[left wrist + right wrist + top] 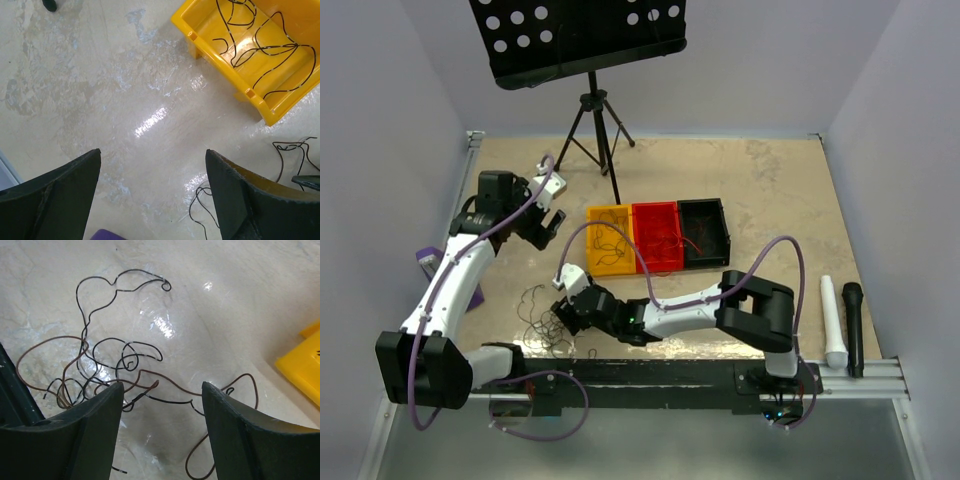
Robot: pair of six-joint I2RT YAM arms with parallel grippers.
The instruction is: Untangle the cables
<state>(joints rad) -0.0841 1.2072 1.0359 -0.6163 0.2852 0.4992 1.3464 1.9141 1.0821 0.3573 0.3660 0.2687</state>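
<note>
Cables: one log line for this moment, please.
left hand open, empty, beside yellow tray | right hand open, low over cable tangle | black cables in yellow tray

Bright, even light from overhead on the top view, the counter (pixel 770 190) pale right of the yellow tray (pixel 610 240), shadows soft and faint, the frame sharp corner to corner. Left wrist now: white glare streaks on the glossy counter just left of the yellow tray, another shine inside it, and the jaws below it go dark and soft, out of focus. Right wrist: a glare patch well left of the tray, cables (pixel 100 360) crisp, the near jaws blurred and shadowed
</note>
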